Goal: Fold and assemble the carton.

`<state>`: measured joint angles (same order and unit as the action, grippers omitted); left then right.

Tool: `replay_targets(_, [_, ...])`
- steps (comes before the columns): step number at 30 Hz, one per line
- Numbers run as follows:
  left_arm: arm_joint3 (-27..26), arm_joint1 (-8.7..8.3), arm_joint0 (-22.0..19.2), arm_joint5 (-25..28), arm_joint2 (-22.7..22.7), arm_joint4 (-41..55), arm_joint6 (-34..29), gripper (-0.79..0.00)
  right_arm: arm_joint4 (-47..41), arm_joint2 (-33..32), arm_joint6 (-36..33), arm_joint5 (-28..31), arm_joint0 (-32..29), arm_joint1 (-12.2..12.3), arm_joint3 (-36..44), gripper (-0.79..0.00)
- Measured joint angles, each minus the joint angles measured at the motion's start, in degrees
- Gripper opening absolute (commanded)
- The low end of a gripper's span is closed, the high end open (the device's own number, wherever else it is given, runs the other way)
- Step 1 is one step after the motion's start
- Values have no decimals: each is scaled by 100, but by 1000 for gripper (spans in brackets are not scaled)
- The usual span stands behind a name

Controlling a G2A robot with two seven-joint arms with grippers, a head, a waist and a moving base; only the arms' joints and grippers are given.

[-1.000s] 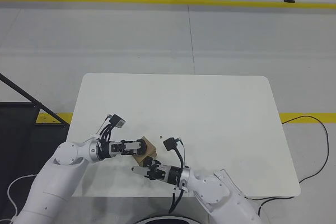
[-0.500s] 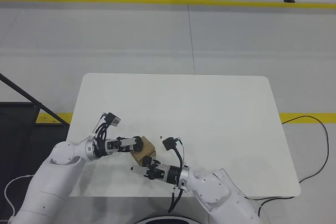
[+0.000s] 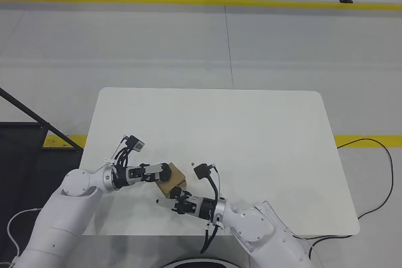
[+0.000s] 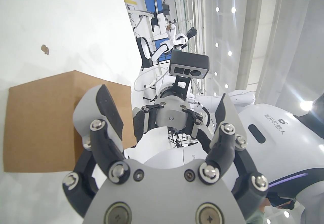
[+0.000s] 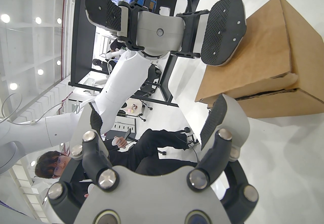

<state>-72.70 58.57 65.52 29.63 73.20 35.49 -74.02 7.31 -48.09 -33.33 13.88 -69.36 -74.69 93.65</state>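
Carton (image 3: 173, 177) nearly boxed, both grippers released beside it.
It sits on the tabletop (image 3: 268, 134) near the front edge, between the arms. The left gripper (image 5: 162, 27) is spread wide, one pad (image 5: 222, 32) seemingly against a carton face. The right gripper (image 4: 172, 118) is spread too, with a fingertip near the corner by a gaping seam (image 5: 265, 94). The step looks like closing the last flaps. Next, that seam likely needs pressing flush while the other arm braces the carton.
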Motion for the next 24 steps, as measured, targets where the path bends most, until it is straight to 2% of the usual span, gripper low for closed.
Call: replay_targets(24, [-39, 42, -83, -30, -233, -162, 29, 0, -15, -14, 28, 40, 1, -18, -48, 0])
